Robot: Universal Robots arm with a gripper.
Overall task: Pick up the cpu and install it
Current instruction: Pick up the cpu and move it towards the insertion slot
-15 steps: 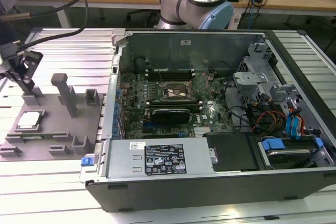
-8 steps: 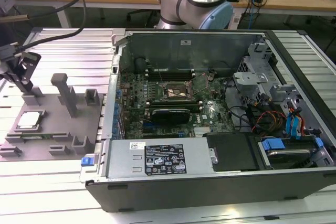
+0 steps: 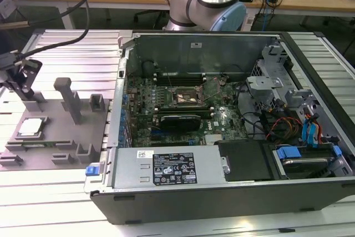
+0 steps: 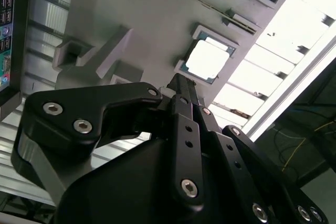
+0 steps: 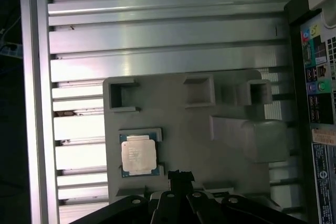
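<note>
Grey plastic fixture tray (image 3: 66,148) sits on a ribbed aluminium table (image 3: 72,54) at the exterior view's left, just beside an open computer case (image 3: 222,192). The cpu (image 3: 31,127), a small square chip with a silver-white top, lies flat in a recess of the tray, outside the case. It is well apart from the dark square socket (image 3: 186,95) on the green motherboard (image 3: 222,117).

In both wrist views the black gripper (image 4: 176,80) (image 5: 179,174) points toward the cpu (image 4: 208,60) (image 5: 138,153). Its fingers are pressed together with nothing between them, their tip near the chip's edge but not touching it.

A large black label (image 3: 173,169) covers part of the metal box along the case's near side, and its print is too small to read. Faint markings on the chip's top are also illegible.
</note>
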